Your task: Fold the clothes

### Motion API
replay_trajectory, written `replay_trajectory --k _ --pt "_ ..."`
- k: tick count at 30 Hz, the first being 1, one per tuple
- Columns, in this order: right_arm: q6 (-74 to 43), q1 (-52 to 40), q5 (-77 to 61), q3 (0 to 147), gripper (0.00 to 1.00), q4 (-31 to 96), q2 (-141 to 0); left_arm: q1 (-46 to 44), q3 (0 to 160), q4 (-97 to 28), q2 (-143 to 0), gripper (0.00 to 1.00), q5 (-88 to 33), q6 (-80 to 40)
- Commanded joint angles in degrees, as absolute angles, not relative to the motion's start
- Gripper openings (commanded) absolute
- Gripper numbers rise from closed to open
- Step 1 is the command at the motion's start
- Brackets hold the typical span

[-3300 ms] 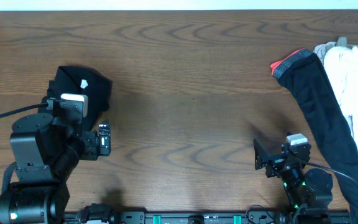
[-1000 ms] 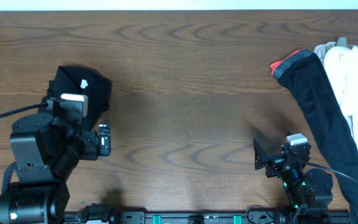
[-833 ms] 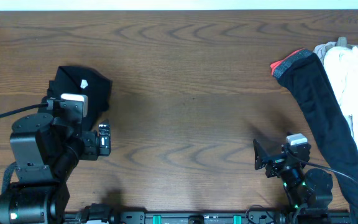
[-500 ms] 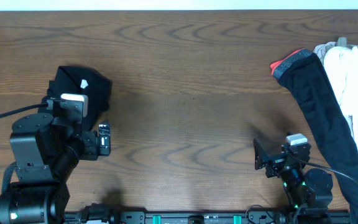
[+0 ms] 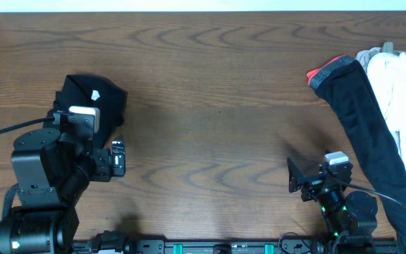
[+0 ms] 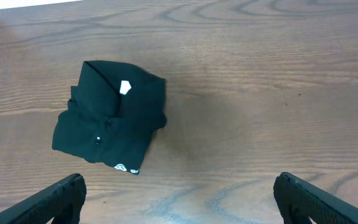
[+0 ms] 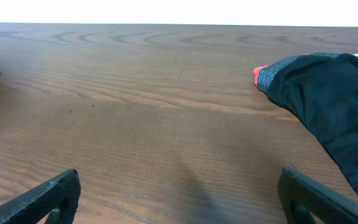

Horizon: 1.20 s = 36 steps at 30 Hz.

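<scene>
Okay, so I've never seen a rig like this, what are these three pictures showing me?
Two robot arms at a wooden table. One picture looks straight down: left arm and right arm sit at the bottom edge. The other two come from cameras on the wrists; the dark tips are each hand's fingers. The left hand looks at a folded black shirt; the right hand faces a red-edged black garment beside white cloth. Both hands are open, holding nothing.

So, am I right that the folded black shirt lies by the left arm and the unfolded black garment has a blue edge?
Almost: the unfolded black garment has a red edge, not blue, as the right wrist view shows. The folded black shirt is by the left arm.
</scene>
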<state>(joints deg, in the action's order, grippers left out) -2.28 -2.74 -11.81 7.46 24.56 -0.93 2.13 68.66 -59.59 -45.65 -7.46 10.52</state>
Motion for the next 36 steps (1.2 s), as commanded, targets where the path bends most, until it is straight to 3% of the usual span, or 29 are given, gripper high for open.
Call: replay_trajectory --k 1,23,36 --pt "-1.6 -1.9 -12.1 7.1 0.99 24.4 -0.4 1.9 69.6 -59.5 -45.7 0.98 -7.2 10.3" --pt "-1.6 -1.9 -12.1 7.1 0.98 24.4 -0.4 1.8 69.6 -59.5 -44.4 0.98 -7.2 10.3" --pt "-1.6 -1.9 -12.1 7.1 0.99 24.4 -0.4 1.8 67.0 -59.5 -34.8 0.98 -7.2 10.3"
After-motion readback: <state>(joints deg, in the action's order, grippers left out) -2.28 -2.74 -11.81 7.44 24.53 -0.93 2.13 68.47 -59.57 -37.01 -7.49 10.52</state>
